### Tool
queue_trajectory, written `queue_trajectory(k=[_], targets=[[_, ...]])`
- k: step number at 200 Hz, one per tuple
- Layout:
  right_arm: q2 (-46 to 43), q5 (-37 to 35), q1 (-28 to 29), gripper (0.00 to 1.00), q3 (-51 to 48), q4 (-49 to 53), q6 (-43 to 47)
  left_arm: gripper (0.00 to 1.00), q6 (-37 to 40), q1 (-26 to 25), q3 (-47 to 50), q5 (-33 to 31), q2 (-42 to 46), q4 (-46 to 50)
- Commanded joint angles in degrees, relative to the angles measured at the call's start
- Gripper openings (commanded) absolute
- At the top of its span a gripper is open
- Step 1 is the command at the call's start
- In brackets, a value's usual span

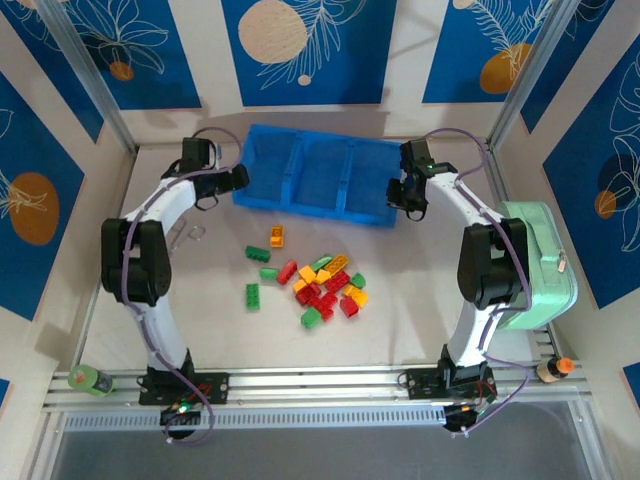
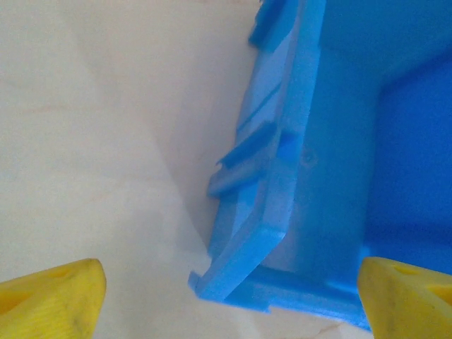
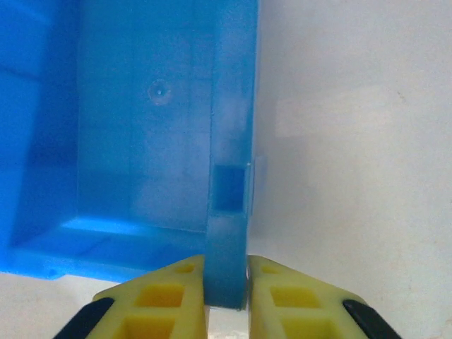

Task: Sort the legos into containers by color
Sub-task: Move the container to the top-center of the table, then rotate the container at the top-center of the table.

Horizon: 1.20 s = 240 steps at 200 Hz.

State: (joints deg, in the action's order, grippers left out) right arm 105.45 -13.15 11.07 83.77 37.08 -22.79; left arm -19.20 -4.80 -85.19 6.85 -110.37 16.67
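Note:
The containers are one blue tray (image 1: 262, 190) with three compartments, lying at the back of the table. The legos (image 1: 325, 285), red, green, yellow and orange, lie loose in a pile in front of it, with a few strays to the left. My left gripper (image 1: 238, 178) is at the tray's left end. In the left wrist view its yellow fingers (image 2: 56, 296) stand wide open around the tray's corner (image 2: 247, 247) without touching it. At the right end, my right gripper (image 1: 402, 196) is shut on the tray's end wall (image 3: 229, 212), pinched between both fingertips (image 3: 176, 289).
A mint-green zipped case (image 1: 540, 265) lies at the right, beside the right arm. A small clear packet (image 1: 190, 235) lies on the table near the left arm. Blue patterned walls close in the back and both sides.

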Motion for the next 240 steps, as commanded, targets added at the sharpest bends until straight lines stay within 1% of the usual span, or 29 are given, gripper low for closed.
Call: queue_trajectory(k=[1,11,21,34,57,67,85,112,142,163,187,202,240], targets=[[-4.5,0.3,0.9,0.27,0.3,3.1,-0.2,0.91,0.8,-0.4,-6.6,0.2,-3.0,2.7],[-5.7,0.6,0.8,0.32,0.2,3.4,-0.4,0.89,1.3,-0.4,-9.6,0.5,-4.5,4.3],[-7.2,0.8,0.9,0.40,0.0,3.6,-0.7,0.87,2.0,-0.5,-12.4,1.2,-6.2,5.5],[-9.0,1.2,0.8,0.47,0.0,4.0,-0.9,0.83,3.2,-0.7,-15.8,1.4,-8.5,7.2],[-12.2,1.4,0.8,0.52,-0.2,4.7,-1.3,0.75,5.6,-1.3,-22.3,1.6,-12.8,11.1],[-13.6,1.6,0.8,0.53,-0.6,4.8,-1.5,0.72,6.0,-1.6,-24.3,2.0,-14.4,12.2],[-15.8,2.0,0.6,0.53,-1.3,4.9,-1.8,0.71,6.9,-2.3,-26.7,2.3,-16.3,13.2],[-18.9,2.6,0.4,0.53,-2.8,4.5,-2.1,0.62,8.0,-3.5,-28.2,1.5,-17.7,13.2],[-21.5,2.5,0.0,0.53,-4.9,3.8,-2.3,0.45,7.5,-4.0,-28.9,0.6,-18.4,13.6],[-22.9,2.7,-0.3,0.53,-6.3,3.5,-2.7,0.30,7.4,-4.0,-28.8,0.0,-18.4,14.7],[-24.0,2.9,-0.4,0.53,-7.5,3.2,-2.9,0.20,7.5,-4.2,-28.0,-1.6,-17.8,16.1],[-24.6,3.0,-0.4,0.53,-8.0,3.3,-3.0,0.17,7.6,-4.2,-26.4,-3.0,-16.7,16.1],[-26.6,3.0,-0.4,0.52,-9.5,2.8,-3.2,0.14,7.9,-4.0,-21.1,-6.7,-13.3,14.8]])
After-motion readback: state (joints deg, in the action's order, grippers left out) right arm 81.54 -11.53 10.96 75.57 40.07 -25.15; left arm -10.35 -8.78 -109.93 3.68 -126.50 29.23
